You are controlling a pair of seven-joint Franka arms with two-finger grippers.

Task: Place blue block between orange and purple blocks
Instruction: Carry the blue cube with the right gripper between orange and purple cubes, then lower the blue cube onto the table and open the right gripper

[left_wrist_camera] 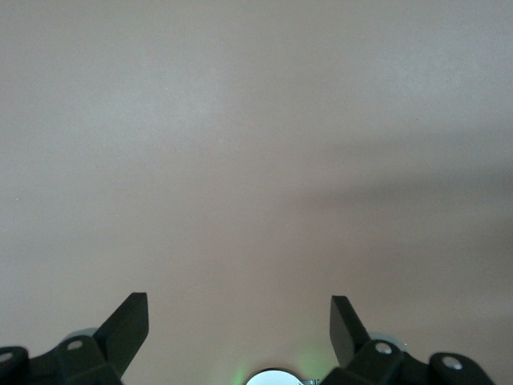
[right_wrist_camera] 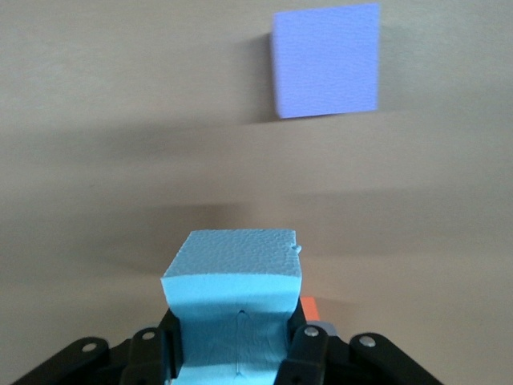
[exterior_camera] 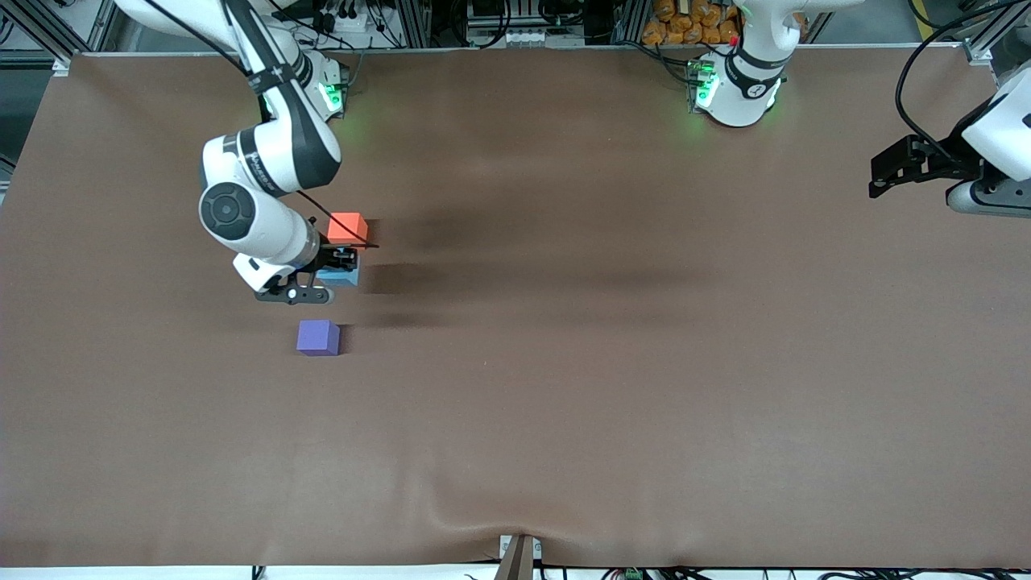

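My right tool is clamped on the blue block, fingers pressed against two facing sides; in the right wrist view the foam bulges slightly where the pads bite, so the grip looks firm. The block is carried clear above the desk, not resting on it (the front view hides its underside beneath my wrist). It sits over the gap between the two other cubes, close beside the orange block, which is farther from the front camera, and with more bare desk between it and the purple block, which is nearer to the front camera.

Why held this way: gripping from above on the side faces leaves the faces toward orange and purple free, so I can lower the block into the gap without my fingers striking either neighbour. The right wrist view confirms the line: purple straight ahead, a sliver of orange at the block's foot.

Judgement: position is roughly between, but biased toward orange (a small shift toward purple would centre it) before release.

My left tool waits, jaws wide and holding nothing, high over the desk top at the left arm's end; its wrist view shows only bare desk.
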